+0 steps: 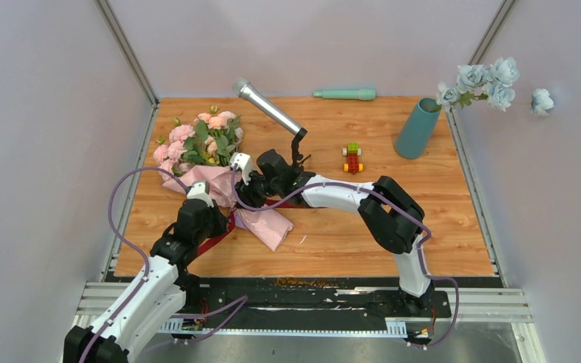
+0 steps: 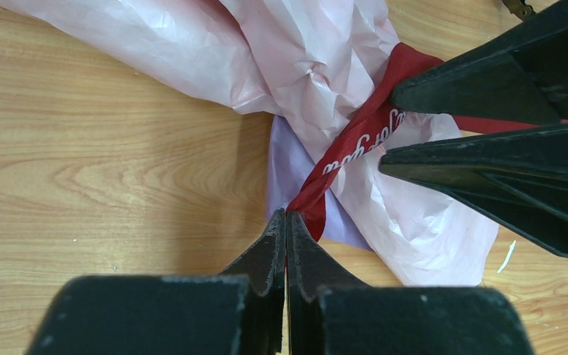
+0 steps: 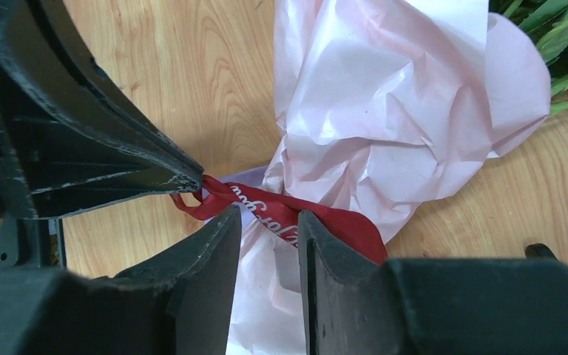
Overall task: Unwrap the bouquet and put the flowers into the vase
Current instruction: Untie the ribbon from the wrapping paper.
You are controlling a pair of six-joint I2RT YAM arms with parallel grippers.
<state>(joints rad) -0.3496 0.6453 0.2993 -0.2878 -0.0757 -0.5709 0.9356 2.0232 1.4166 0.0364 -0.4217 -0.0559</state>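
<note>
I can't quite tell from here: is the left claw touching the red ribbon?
Touching. The left wrist view shows the left claw with its closed tips pinching the end of the red ribbon.

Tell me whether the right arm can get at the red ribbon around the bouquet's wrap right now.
Probably yes. The right gripper has its jaws apart on either side of the ribbon, not yet gripping it. The left gripper pinches the ribbon's end close by, so room is tight.

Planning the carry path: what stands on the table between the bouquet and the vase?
Top view: a silver microphone on its stand and a small toy car stand between the bouquet and the vase.
</note>
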